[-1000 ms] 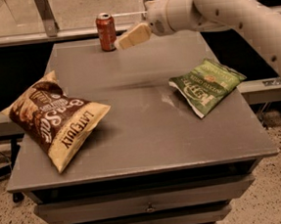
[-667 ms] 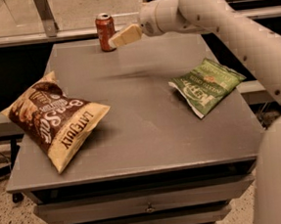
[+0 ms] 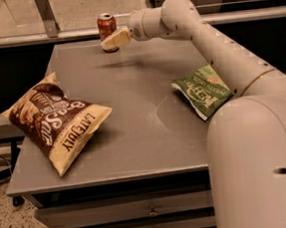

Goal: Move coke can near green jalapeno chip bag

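Observation:
The coke can (image 3: pixel 106 28), red-orange with a silver top, stands upright at the far edge of the grey table (image 3: pixel 150 135). My gripper (image 3: pixel 111 40) reaches in from the right and is right in front of the can, overlapping its lower part. The green jalapeno chip bag (image 3: pixel 202 91) lies flat on the right side of the table, partly behind my arm, well apart from the can.
A large brown-and-cream Late July bag (image 3: pixel 56 121) lies on the left side of the table, overhanging its left edge. A glass barrier with a metal rail (image 3: pixel 50 29) runs behind the table. My arm's big lower link (image 3: pixel 258 171) fills the right foreground.
My gripper has moved left toward the coke can and now overlaps it. The arm's base link has come into the right foreground. The can and both bags have not moved.

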Robot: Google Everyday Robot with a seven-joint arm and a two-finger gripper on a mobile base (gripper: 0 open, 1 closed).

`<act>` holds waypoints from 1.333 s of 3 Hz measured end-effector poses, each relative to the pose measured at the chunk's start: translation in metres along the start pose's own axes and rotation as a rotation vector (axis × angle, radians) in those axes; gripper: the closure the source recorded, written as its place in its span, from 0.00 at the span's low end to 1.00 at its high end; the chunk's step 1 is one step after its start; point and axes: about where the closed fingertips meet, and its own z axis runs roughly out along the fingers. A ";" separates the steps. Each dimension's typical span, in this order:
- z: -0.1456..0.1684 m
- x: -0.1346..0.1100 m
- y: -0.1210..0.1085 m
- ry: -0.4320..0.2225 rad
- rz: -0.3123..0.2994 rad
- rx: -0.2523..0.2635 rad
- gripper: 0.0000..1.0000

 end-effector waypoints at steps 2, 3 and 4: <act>0.044 -0.007 -0.004 -0.038 0.031 -0.040 0.17; 0.047 -0.011 0.004 -0.036 0.058 -0.089 0.41; 0.035 -0.017 0.010 -0.052 0.095 -0.127 0.65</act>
